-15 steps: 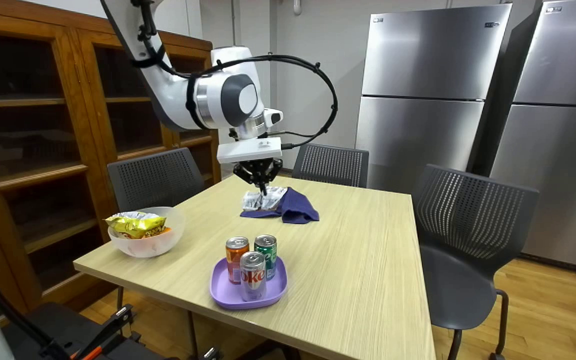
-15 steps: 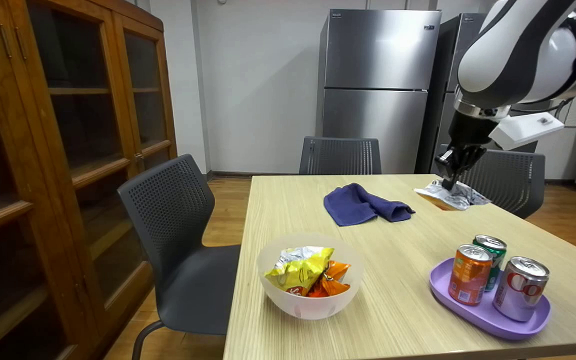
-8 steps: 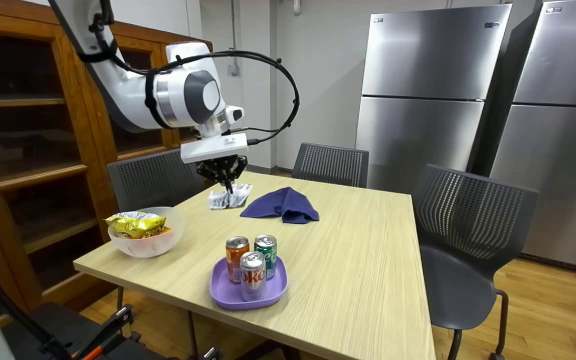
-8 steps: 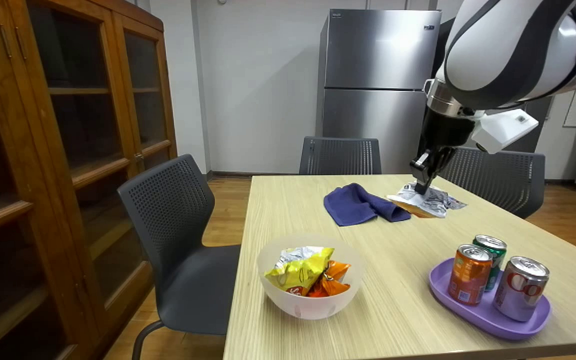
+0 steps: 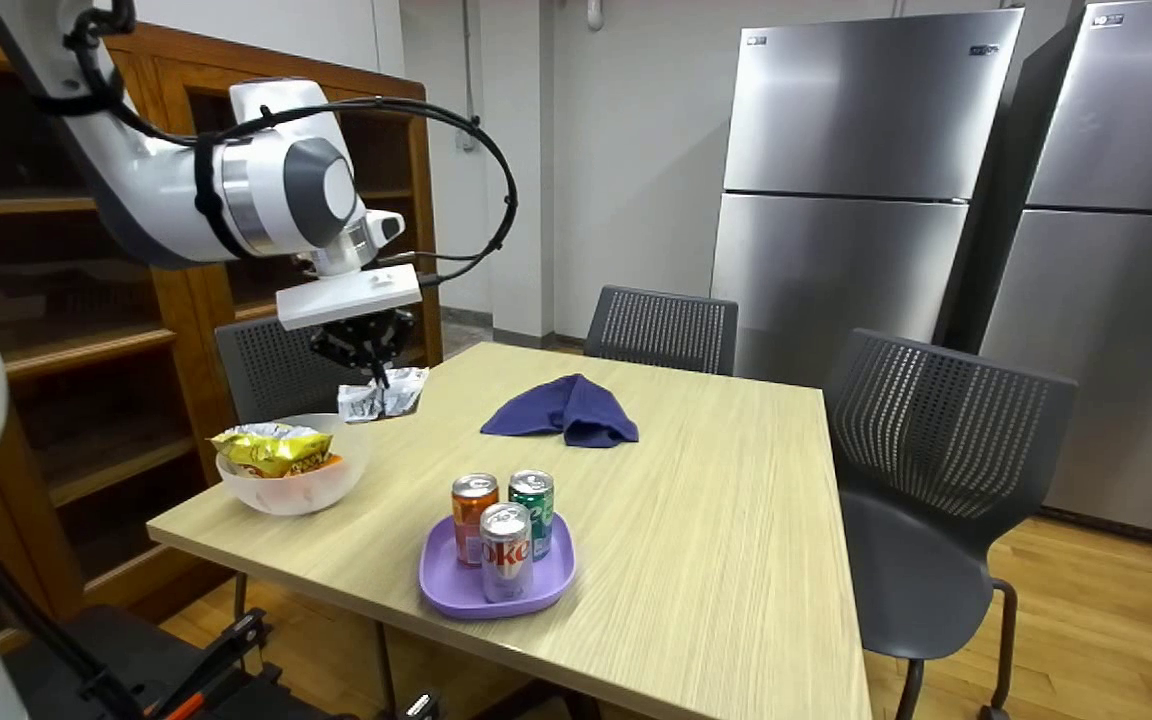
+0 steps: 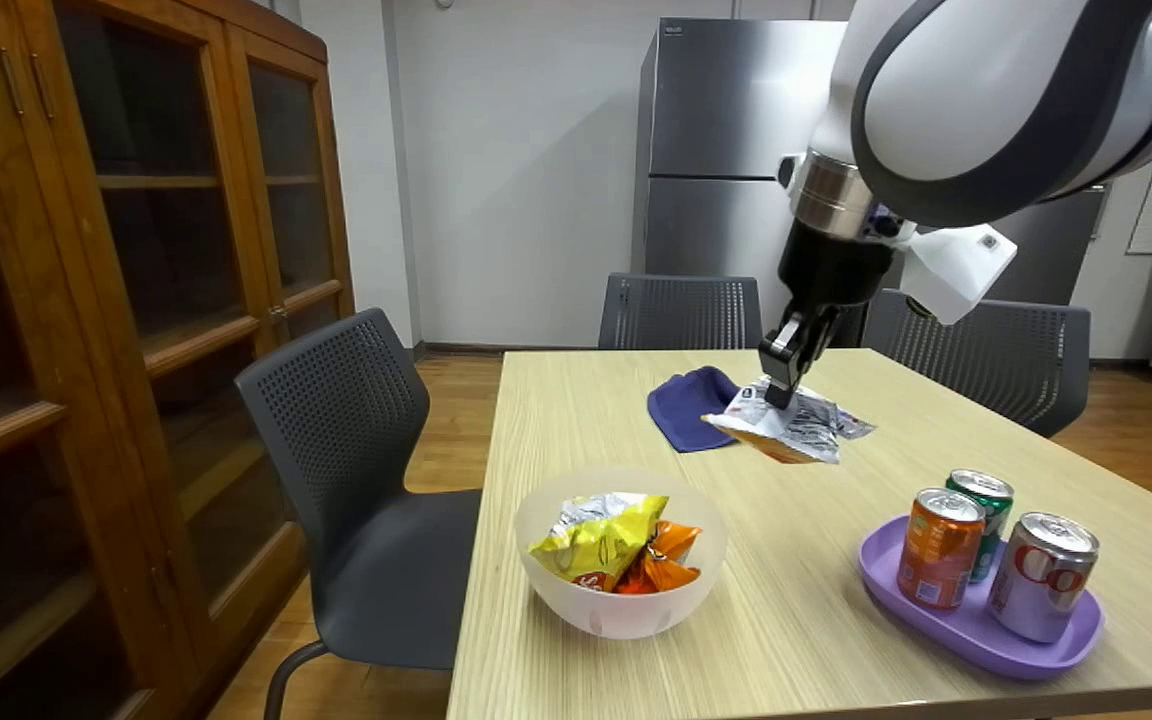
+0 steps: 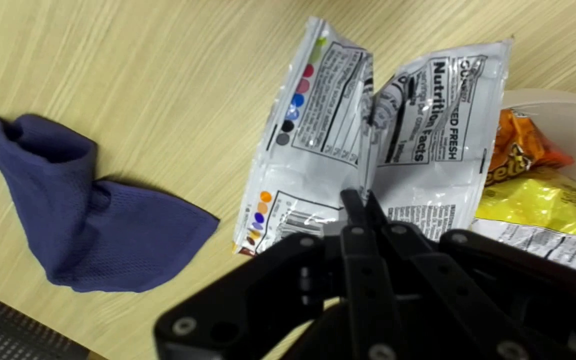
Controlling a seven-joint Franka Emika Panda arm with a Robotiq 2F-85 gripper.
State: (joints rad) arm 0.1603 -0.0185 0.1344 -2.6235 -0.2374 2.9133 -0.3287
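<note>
My gripper (image 7: 362,199) is shut on the pinched middle fold of a silver-white snack packet (image 7: 318,172), printed with nutrition text and coloured dots. In both exterior views the packet (image 5: 361,402) (image 6: 808,430) hangs from the fingertips and appears a little above the table. A frosted bowl (image 6: 576,605) with a yellow snack bag (image 6: 601,540) and an orange one (image 6: 664,562) stands close by; in the wrist view the packet's right edge overlaps the bowl (image 7: 548,97). A dark blue cloth (image 5: 561,410) lies crumpled on the table, to the packet's left in the wrist view (image 7: 93,215).
A purple tray (image 5: 456,600) holds an orange can (image 5: 474,520), a green can (image 5: 533,505) and a silver Coke can (image 5: 507,555) near the table's front edge. Dark chairs (image 6: 366,480) stand around the table (image 5: 696,560). A wooden cabinet (image 6: 166,400) stands behind one chair.
My gripper has carried the packet leftward in both exterior views, past the blue cloth and towards the bowl. The bowl, cloth, tray and cans have stayed in place.
</note>
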